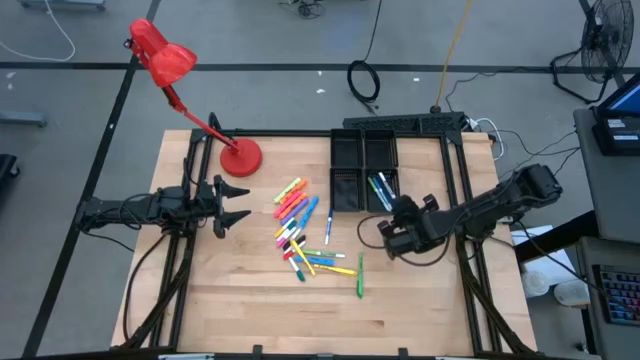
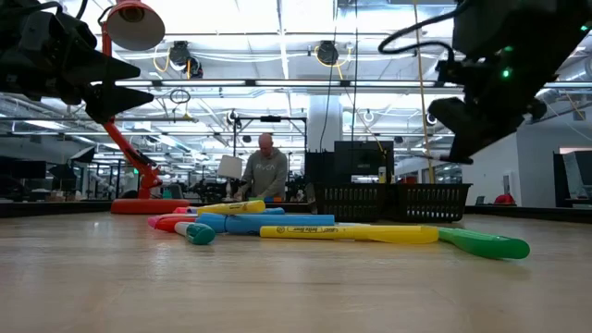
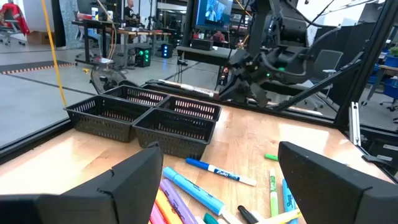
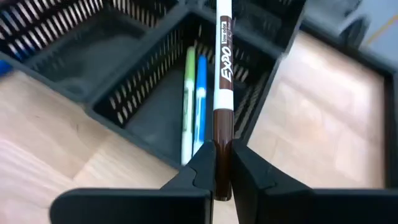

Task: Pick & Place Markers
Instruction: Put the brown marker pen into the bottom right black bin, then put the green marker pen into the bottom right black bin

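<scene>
A loose pile of coloured markers (image 1: 305, 235) lies flat on the wood table, in front of the black four-compartment tray (image 1: 350, 150). One tray compartment (image 4: 155, 118) holds a green and a blue marker (image 4: 194, 106). My right gripper (image 4: 222, 167), by the tray's near right corner (image 1: 385, 228), is shut on a white marker with a brown cap (image 4: 224, 62), which hangs over that compartment. My left gripper (image 1: 243, 203) waits open at the table's left, level, facing the pile, with nothing between its fingers. My right gripper pinches the marker's brown cap end (image 4: 222, 140) between its two fingers. The marker lies along the fingers and sticks out ahead of them, white barrel foremost. The fingers slant downward toward the tray. The marker is lifted clear, above the compartment with the green and blue markers.
A red desk lamp (image 1: 165, 60) stands with its base (image 1: 240, 158) at the table's far left. Bare wood lies near the front edge, below the pile. In the low view a person (image 2: 266, 171) shows in the room beyond the table.
</scene>
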Controlling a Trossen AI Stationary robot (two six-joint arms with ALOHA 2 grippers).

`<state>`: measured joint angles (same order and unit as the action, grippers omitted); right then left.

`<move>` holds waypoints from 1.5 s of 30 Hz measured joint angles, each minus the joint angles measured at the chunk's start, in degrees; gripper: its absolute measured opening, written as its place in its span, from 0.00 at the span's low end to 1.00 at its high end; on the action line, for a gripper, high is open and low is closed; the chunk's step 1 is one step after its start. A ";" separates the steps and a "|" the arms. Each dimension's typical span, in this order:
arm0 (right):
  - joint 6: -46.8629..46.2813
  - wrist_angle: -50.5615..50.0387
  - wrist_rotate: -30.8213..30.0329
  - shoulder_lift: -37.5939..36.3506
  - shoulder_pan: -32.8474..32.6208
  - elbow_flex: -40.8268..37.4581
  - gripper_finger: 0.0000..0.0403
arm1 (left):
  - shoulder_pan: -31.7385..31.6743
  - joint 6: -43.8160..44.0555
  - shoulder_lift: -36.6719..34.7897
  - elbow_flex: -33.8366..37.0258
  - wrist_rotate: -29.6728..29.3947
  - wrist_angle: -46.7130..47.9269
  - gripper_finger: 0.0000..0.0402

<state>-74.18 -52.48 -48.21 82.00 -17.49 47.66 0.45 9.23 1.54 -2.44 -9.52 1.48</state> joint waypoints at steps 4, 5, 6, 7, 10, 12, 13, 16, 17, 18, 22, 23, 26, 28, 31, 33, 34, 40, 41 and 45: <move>3.44 4.60 1.98 -1.11 1.21 -1.64 0.05 | 0.02 0.00 0.00 0.00 0.00 -0.01 0.81; 4.49 6.17 2.02 -1.18 1.35 -1.90 0.05 | 0.01 0.00 0.00 0.00 0.00 0.00 0.81; 5.57 7.30 2.01 -1.22 1.42 -2.07 0.05 | 0.00 0.00 0.00 -0.01 0.00 0.02 0.81; 6.48 8.17 2.03 -1.25 1.55 -2.18 0.05 | 0.00 0.00 0.00 0.00 0.00 0.00 0.81; 8.09 9.44 2.00 -1.25 2.22 -2.29 0.05 | 0.01 0.00 0.00 -0.02 0.00 0.01 0.81; 8.75 9.46 2.02 -1.27 2.95 -2.29 0.05 | 0.00 0.00 0.00 0.00 0.00 0.00 0.81; 8.79 9.46 2.00 -1.27 3.34 -2.29 0.05 | 0.01 0.00 0.00 -0.01 0.00 0.00 0.81; 9.11 9.51 1.91 -1.27 4.34 -2.30 0.05 | 0.00 0.00 0.00 0.00 0.00 0.00 0.81; 9.34 9.62 1.91 -1.25 4.61 -2.34 0.05 | 0.02 0.00 0.00 0.00 0.00 0.00 0.81; 9.61 9.99 1.91 -1.25 4.82 -2.54 0.05 | 0.02 0.00 0.00 0.00 0.00 0.00 0.81; 12.14 14.32 2.00 -1.25 5.84 -4.76 0.05 | 0.01 0.00 0.00 0.00 0.00 0.00 0.81; 12.73 15.67 2.04 -1.25 6.09 -5.49 0.06 | 0.01 0.00 0.00 0.00 0.00 0.00 0.81; 14.93 18.74 3.22 -1.25 6.98 -6.95 0.07 | 0.00 0.00 0.00 0.00 0.00 0.00 0.81; 16.24 19.67 3.59 -1.24 7.40 -7.17 0.08 | 0.00 0.00 0.00 0.00 0.00 0.00 0.81; 17.03 20.35 3.51 -1.24 7.41 -7.17 0.10 | 0.00 0.01 0.00 -0.01 0.00 0.00 0.81; 17.06 20.89 3.48 -1.23 7.41 -7.17 0.11 | 0.02 0.00 0.00 0.00 0.00 0.00 0.81; 17.06 21.05 3.46 -1.23 7.41 -7.17 0.12 | 0.02 0.00 0.00 0.00 0.00 0.00 0.81; 16.97 21.02 1.34 -1.23 7.41 -7.17 0.16 | 0.00 0.00 0.00 0.00 0.00 0.00 0.81; 16.92 21.02 0.39 -1.23 7.41 -7.17 0.16 | 0.01 0.00 0.00 0.00 0.00 0.00 0.81; 17.01 21.33 -2.77 -1.23 7.37 -7.17 0.19 | 0.00 0.00 0.00 0.00 0.00 0.00 0.81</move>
<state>-57.17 -31.16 -50.98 80.77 -10.12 40.49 0.45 9.23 1.54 -2.44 -9.52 1.48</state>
